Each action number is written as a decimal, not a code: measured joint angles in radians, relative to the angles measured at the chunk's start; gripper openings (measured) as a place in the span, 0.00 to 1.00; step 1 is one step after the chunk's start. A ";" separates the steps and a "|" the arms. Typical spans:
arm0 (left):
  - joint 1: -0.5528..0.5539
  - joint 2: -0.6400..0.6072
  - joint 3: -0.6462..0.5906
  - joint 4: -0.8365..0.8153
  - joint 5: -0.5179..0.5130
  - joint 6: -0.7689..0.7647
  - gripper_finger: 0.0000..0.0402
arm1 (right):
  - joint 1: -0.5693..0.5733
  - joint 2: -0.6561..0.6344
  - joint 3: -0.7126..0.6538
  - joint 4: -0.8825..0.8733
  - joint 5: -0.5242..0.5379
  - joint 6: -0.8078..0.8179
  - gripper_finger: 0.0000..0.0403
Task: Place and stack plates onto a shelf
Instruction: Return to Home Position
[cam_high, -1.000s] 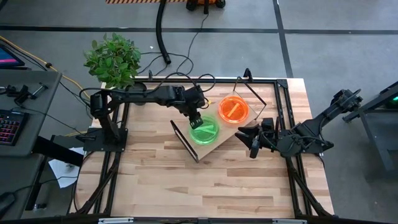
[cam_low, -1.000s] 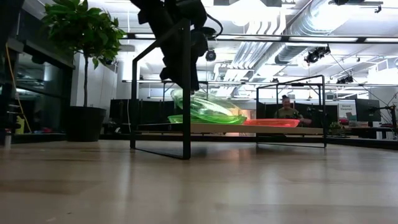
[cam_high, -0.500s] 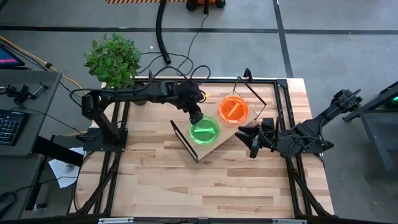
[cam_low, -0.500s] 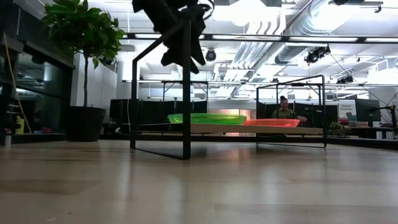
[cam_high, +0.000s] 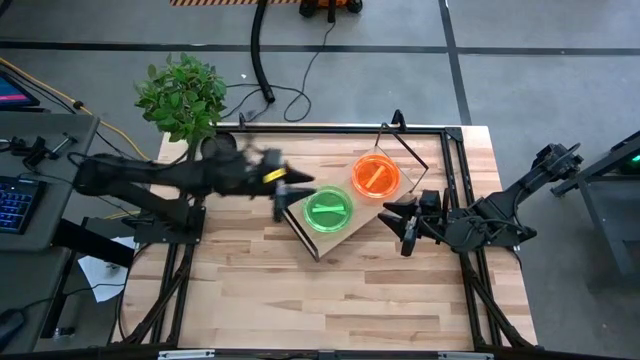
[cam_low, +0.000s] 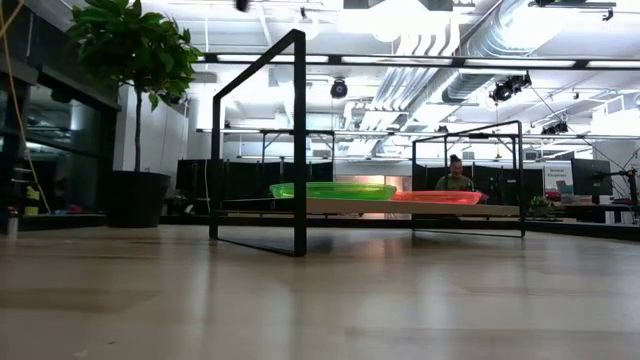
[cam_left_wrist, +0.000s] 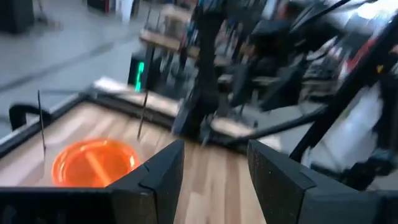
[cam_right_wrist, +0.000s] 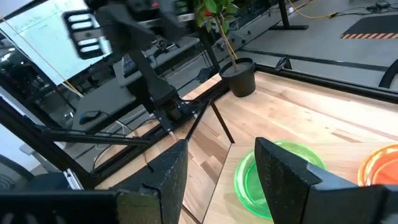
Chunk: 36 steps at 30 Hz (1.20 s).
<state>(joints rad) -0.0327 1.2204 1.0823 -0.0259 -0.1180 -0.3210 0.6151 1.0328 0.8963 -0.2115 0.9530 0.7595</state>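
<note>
A stack of neon green plates (cam_high: 329, 210) rests flat on the left part of the light-wood shelf (cam_high: 366, 208). An orange stack (cam_high: 375, 176) sits on its far right part. The low view shows the green stack (cam_low: 332, 190) and the orange one (cam_low: 435, 197) lying level on the board (cam_low: 400, 207). My left gripper (cam_high: 293, 187) is open and blurred, high above the shelf's left wire frame, holding nothing. My right gripper (cam_high: 397, 226) is open at the shelf's right end, higher than the green plates (cam_right_wrist: 273, 174). Neither gripper shows in the low view.
The black wire end frames (cam_high: 300, 225) (cam_high: 405, 150) stand up at both shelf ends. A potted plant (cam_high: 183, 95) in a dark pot (cam_right_wrist: 241, 78) sits at the table's far left corner. Bare butcher-block tabletop (cam_high: 330, 300) lies near the shelf. A person (cam_low: 458, 178) sits in the room beyond.
My left gripper let go of a tilted green plate, which settled flat on the green stack. The gripper then rose and drew back quickly toward the table's left edge, clear of the shelf's left frame. The right arm kept still.
</note>
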 joint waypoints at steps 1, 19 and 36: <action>-0.027 -0.046 -0.049 0.042 -0.031 0.001 0.42 | 0.000 0.000 0.000 0.000 0.000 -0.001 0.42; -0.149 -0.723 -0.765 0.423 -0.225 0.043 0.20 | 0.000 -0.124 0.000 -0.002 0.003 -0.001 0.42; -0.149 -1.133 -1.071 0.479 -0.153 -0.012 0.00 | 0.000 -0.163 0.000 -0.039 0.028 0.000 0.35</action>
<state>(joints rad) -0.1818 0.0875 0.0113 0.4530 -0.2714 -0.3327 0.6151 0.8700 0.8963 -0.2508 0.9805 0.7597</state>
